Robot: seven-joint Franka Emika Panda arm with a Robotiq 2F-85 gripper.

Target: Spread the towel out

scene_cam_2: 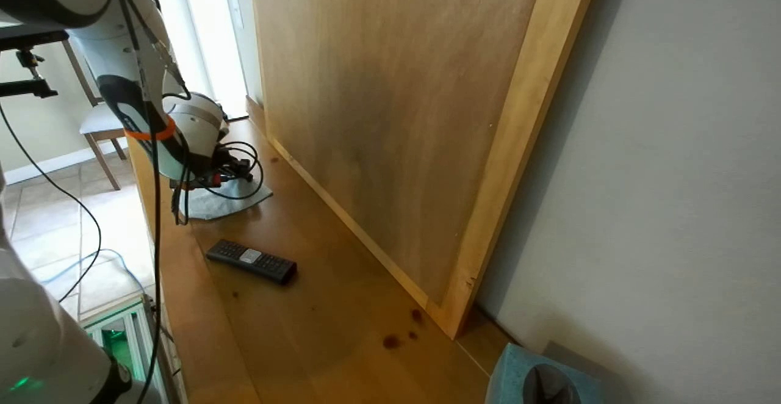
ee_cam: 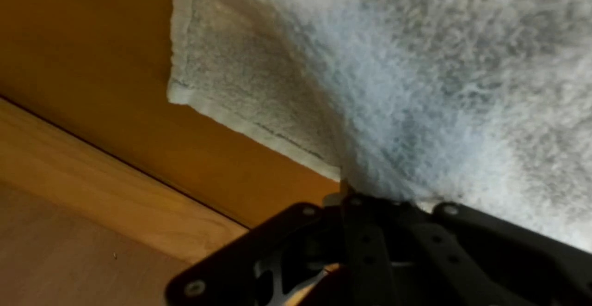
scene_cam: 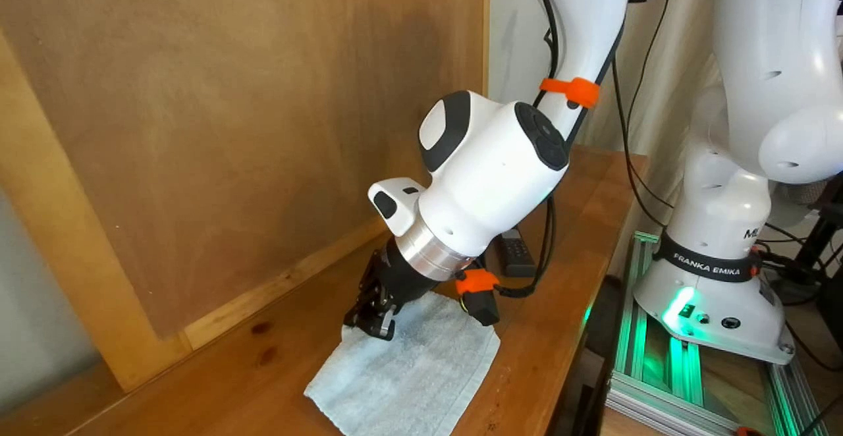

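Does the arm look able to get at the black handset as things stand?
Probably not straight away: the gripper is shut and appears to pinch the towel, so it would likely need to let go and open first. In an exterior view the handset lies uncovered, apart from the towel.

Both exterior views share the pale blue-white, roughly rectangular cloth towel, looking down from opposite sides, well back; the wrist view faces it closely.

"FRANKA EMIKA" on blk band round arm base; abv it, "M" + unclear ltrs on white housing. Remote on bench, btwn its long edges: key markings too small to read.
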